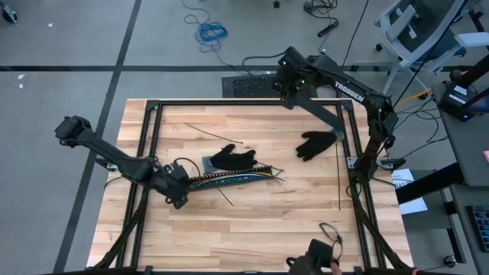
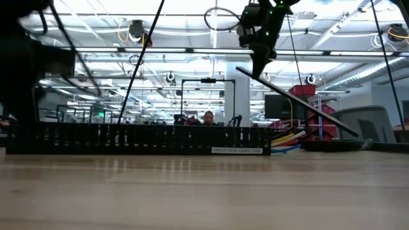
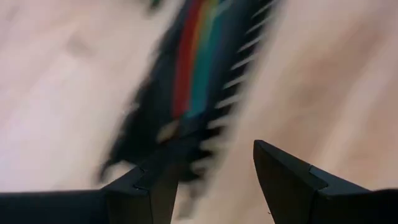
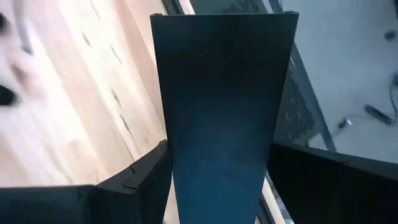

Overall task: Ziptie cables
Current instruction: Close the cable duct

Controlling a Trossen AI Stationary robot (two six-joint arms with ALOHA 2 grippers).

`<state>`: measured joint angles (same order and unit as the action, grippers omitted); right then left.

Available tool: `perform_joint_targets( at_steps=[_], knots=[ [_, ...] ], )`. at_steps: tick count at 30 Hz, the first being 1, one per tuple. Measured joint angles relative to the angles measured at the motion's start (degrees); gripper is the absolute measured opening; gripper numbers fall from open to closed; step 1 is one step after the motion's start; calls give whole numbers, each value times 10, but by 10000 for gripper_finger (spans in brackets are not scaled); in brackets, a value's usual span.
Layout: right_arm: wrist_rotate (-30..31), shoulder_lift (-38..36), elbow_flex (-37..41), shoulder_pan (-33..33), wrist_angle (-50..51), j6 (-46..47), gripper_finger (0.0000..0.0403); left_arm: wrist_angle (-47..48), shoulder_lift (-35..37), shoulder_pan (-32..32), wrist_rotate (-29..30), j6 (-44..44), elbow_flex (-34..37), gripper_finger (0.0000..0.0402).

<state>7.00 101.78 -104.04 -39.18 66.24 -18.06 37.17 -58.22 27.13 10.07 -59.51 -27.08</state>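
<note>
The cables (image 1: pixel 229 179) lie bundled lengthwise in a long black slotted bar (image 1: pixel 200 182) mid-bench; coloured ends (image 2: pixel 285 142) fan out beyond one end.

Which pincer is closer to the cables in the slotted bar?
Left. The left pincer is at the end of the slotted bar holding the cables. The right pincer is raised near the table's far edge, holding a flat black strip.
</note>
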Motion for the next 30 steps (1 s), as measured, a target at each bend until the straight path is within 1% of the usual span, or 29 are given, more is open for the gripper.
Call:
perform_joint_targets(
  at_steps=[2, 5, 10, 12, 16, 20, 24, 28, 30],
  knots=[
    [-24, 0, -14, -3, 2, 0, 231, 7, -32, -10, 3, 3, 2, 201],
    [-43, 0, -24, -3, 4, 9, 231, 9, -68, -23, 13, 13, 2, 201],
    [-42, 0, -25, 10, 8, 11, 231, 16, -103, -35, 9, 70, -2, 201],
    [-44, 0, -25, 19, 18, 22, 231, 18, -103, -38, 4, 79, -1, 201],
    [-44, 0, -25, 43, 83, 29, 231, 34, -95, -39, -4, 78, -1, 201],
    [-45, 0, -23, 76, 105, 54, 231, 71, -86, -38, 2, 91, 0, 201],
    [-76, 5, -23, 110, 93, 92, 231, 96, -79, -38, 11, 121, 1, 201],
    [-117, 34, -23, 144, 96, 129, 231, 118, -71, -38, 12, 137, 1, 201],
    [-135, 51, -23, 165, 114, 138, 231, 129, -65, -38, 12, 138, 1, 201]
  ],
)
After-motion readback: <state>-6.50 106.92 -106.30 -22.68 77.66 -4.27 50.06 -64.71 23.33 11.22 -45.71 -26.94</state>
